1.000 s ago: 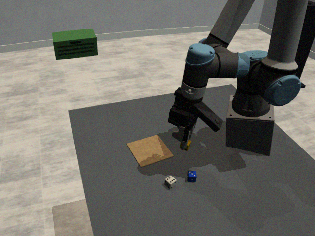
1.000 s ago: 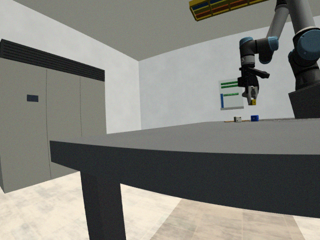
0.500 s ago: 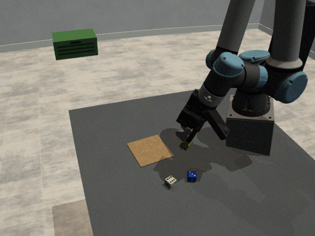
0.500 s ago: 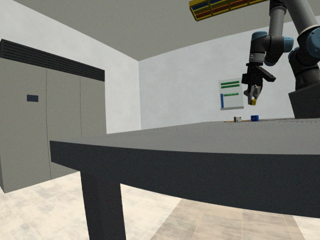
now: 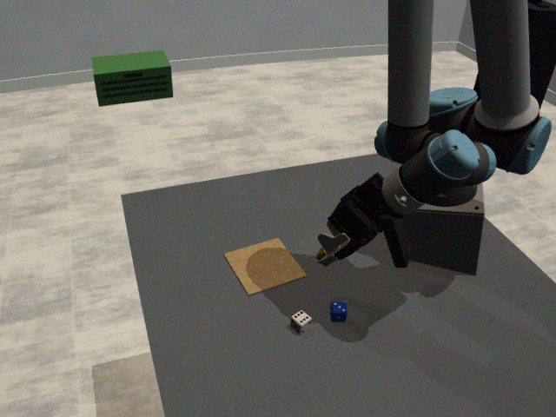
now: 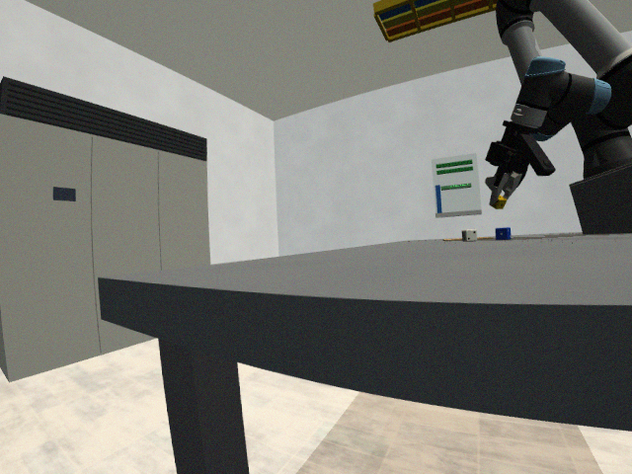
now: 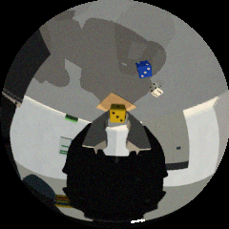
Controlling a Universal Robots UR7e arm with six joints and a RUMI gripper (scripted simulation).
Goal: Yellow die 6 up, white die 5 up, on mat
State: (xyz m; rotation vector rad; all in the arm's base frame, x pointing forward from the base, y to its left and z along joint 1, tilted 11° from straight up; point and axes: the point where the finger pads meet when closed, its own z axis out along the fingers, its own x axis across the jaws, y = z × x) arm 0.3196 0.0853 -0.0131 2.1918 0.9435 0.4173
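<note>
Only the wrist view shows the pips of the yellow die [image 7: 117,115], pinched mid-frame in the nearly closed gripper [image 7: 117,125], tilted above the table [image 5: 233,359].

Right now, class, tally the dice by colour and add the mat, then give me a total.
Yellow die, held in the gripper above the table: 1
White die: 1
Blue die: 1
Mat: 1
Total: 4

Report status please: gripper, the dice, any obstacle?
Gripper shut on yellow die, held above table. White die and blue die off mat. No obstacle seen.
</note>
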